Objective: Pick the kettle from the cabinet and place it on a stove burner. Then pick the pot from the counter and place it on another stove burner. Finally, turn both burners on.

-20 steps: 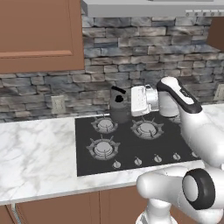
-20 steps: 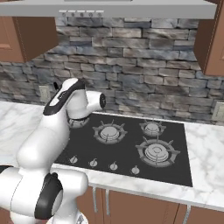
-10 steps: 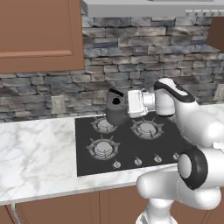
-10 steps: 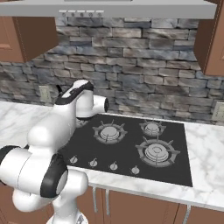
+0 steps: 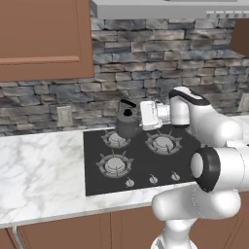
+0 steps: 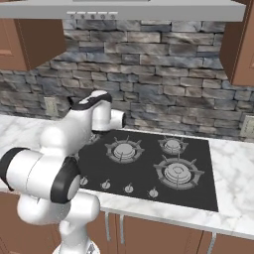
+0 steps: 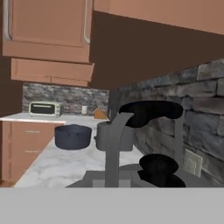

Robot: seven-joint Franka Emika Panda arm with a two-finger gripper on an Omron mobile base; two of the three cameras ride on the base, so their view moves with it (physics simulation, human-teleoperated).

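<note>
The small dark grey kettle (image 5: pixel 127 122) hangs at the back left burner (image 5: pixel 116 140) of the black cooktop, its base right at the grate; contact cannot be judged. My gripper (image 5: pixel 136 111) reaches in from the right and is shut on the grey upright strap of the kettle's black arched handle (image 7: pixel 151 109), with the lid knob (image 7: pixel 158 165) just below it. Farther along the white marble counter (image 7: pixel 52 164) stands the wide dark blue pot (image 7: pixel 73 136). The brown wall cabinet (image 5: pixel 44 39) hangs above the counter at the left. In the right base view my arm (image 6: pixel 92 116) covers the kettle.
Four other burners (image 5: pixel 163 142) (image 5: pixel 114 164) (image 6: pixel 178 172) carry nothing, and small knobs (image 5: pixel 153 179) line the cooktop front. A toaster (image 7: pixel 44 108) stands beyond the pot. The stone wall and an outlet (image 5: pixel 64 115) are close behind the kettle.
The kettle has come slightly left and down onto the back left burner area with the gripper still shut on its handle. The arm's elbow swung up.
</note>
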